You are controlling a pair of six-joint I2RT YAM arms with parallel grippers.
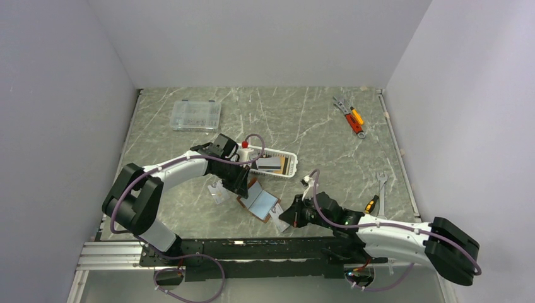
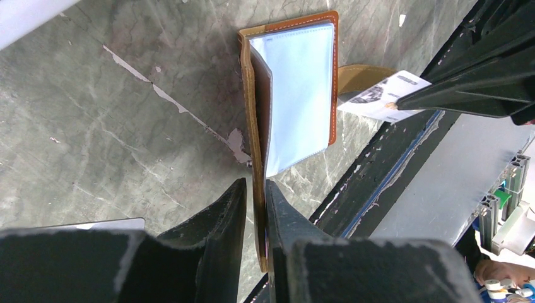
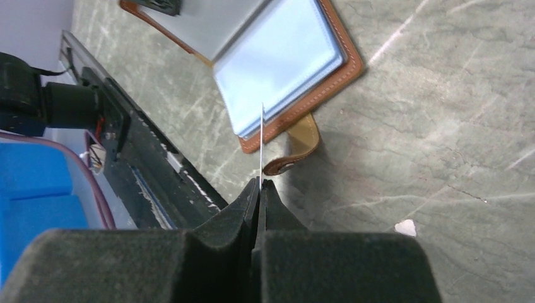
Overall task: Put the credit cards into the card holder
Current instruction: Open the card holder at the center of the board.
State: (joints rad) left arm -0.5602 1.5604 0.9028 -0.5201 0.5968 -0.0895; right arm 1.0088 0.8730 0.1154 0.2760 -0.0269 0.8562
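The card holder (image 1: 260, 203) lies open on the table, brown leather with a pale blue inside (image 2: 296, 95). My left gripper (image 2: 255, 189) is part open around its raised brown cover, at the wallet's left edge (image 1: 243, 184). My right gripper (image 3: 260, 184) is shut on a thin white credit card (image 3: 261, 145), seen edge-on and pointing at the blue pocket (image 3: 284, 63). In the left wrist view that printed card (image 2: 382, 98) hovers just right of the wallet, beside the snap tab (image 3: 299, 142). More credit cards (image 1: 270, 163) lie in the white basket.
The white slotted basket (image 1: 287, 155) stands just behind the wallet. A clear compartment box (image 1: 196, 115) sits at the back left. A white card lies left of the wallet. Tools (image 1: 351, 117) lie at the back right, a wrench (image 1: 381, 184) and a screwdriver (image 1: 372, 203) on the right.
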